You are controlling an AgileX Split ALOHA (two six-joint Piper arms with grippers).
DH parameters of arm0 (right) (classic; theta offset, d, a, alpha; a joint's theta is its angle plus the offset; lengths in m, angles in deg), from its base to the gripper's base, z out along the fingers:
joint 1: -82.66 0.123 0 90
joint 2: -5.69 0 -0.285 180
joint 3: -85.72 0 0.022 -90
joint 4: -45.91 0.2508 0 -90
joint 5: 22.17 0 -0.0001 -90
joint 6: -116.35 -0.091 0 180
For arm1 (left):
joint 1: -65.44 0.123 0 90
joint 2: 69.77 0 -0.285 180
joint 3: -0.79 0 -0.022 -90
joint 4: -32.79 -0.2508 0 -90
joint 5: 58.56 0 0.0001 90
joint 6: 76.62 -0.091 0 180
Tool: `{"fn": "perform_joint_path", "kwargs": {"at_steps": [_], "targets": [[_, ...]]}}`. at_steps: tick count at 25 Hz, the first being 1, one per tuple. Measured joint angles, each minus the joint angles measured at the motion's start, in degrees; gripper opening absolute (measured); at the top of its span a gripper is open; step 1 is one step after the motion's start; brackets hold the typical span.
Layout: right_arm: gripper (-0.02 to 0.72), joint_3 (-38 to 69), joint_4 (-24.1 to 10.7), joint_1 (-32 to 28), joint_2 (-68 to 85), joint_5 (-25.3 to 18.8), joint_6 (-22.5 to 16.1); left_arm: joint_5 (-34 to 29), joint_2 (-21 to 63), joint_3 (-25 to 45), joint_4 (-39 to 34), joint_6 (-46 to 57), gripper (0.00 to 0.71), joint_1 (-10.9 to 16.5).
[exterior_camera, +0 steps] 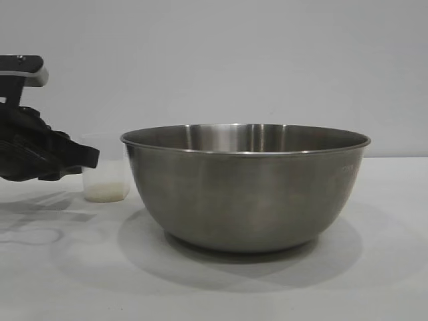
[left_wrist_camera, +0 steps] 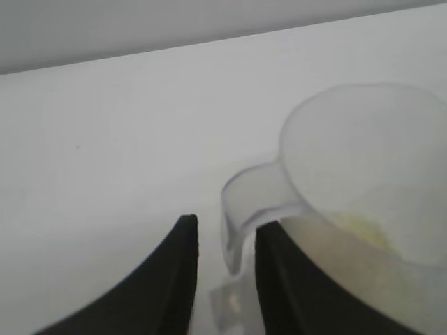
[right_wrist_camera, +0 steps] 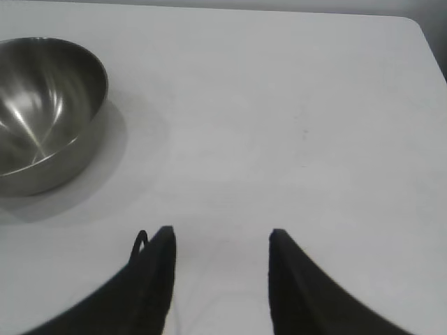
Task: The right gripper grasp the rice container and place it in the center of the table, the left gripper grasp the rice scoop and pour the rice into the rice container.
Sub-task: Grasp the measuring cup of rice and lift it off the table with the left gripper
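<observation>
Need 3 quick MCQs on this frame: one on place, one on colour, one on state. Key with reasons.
1. Where is the rice scoop in the exterior view?
A. inside the rice container
B. on the table left of the rice container
C. right of the rice container

2. What colour is the rice container?
A. silver steel
B. red
C. blue

3. What is the state of the right end effector?
A. shut on the rice container
B. holding the rice scoop
C. open over bare table

Key: 1 B, it stands on the table beside the left end effector. 2 A, brushed metal sheen. 3 C, the right wrist view shows its fingers apart with nothing between.
</observation>
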Motion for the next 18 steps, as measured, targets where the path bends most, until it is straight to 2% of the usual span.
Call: {"fn": "perform_joint_path", "kwargs": {"at_steps": [6,10,14,18], "targets": [[0.262,0.0,0.1,0.0,0.0,0.0,0.0,-0.2,0.4,-0.7,-0.9,-1.3,0.0,0.0],[0.262,0.0,0.1,0.0,0.0,0.0,0.0,-0.4,5.0,-0.8,-3.7,-7.6,0.0,0.0],[0.262,0.0,0.1,0.0,0.0,0.0,0.0,-0.3,12.4,-0.8,-10.8,-18.6,0.0,0.0],[0.262,0.0,0.1,0.0,0.0,0.0,0.0,-0.1,17.9,-0.8,-21.2,-31.6,0.0,0.0]]}}
